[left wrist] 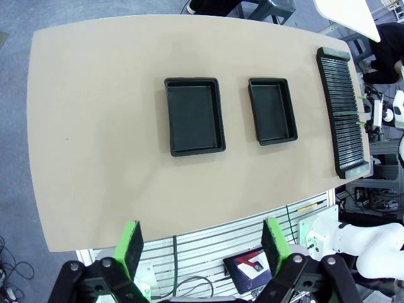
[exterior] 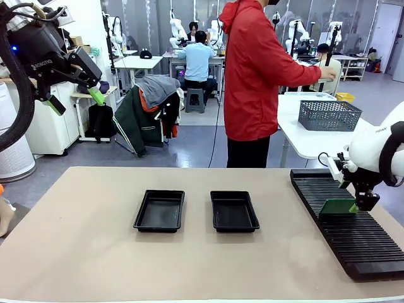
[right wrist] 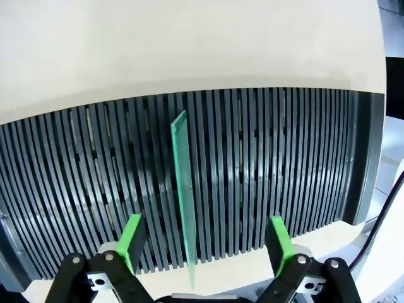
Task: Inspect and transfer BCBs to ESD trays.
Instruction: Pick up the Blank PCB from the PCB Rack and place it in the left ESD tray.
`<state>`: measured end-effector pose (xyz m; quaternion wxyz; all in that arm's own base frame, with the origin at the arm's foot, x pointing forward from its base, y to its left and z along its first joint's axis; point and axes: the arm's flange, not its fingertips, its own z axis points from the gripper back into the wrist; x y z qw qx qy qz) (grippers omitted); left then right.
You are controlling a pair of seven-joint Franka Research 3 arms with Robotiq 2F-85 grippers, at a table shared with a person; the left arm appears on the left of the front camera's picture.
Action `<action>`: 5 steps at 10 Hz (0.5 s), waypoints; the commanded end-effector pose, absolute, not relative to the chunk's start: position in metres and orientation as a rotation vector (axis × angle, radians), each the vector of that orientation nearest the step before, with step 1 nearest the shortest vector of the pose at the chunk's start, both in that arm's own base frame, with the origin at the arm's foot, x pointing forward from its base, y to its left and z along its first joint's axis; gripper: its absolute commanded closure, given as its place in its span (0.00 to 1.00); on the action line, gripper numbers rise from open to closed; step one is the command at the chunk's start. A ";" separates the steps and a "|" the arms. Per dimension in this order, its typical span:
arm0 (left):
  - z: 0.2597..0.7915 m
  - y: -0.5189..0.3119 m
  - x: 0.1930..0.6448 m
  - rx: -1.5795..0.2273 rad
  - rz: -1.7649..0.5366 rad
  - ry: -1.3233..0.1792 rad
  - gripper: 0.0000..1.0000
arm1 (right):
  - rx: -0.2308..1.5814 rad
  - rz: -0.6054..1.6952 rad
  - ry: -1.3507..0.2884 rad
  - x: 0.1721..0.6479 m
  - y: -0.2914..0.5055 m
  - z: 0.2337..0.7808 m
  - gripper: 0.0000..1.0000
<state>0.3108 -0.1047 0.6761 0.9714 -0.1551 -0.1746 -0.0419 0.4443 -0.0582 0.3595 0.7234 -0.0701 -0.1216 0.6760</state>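
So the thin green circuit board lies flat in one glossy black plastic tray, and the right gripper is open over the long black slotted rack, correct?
No. The thin green circuit board stands on edge in a slot of the long black slotted rack, as the right wrist view shows. The right gripper is indeed open over that rack.

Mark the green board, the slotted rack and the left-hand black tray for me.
green board [right wrist: 184, 189]: right wrist view, middle of its upturned edge.
slotted rack [exterior: 363, 243]: front view, ribbed top towards its near end.
left tray [exterior: 159, 211]: front view, bare floor.
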 end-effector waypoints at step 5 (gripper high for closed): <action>0.676 -0.105 0.311 -0.316 -0.083 -0.351 0.00 | -0.162 1.506 -0.270 0.440 -0.056 0.362 0.00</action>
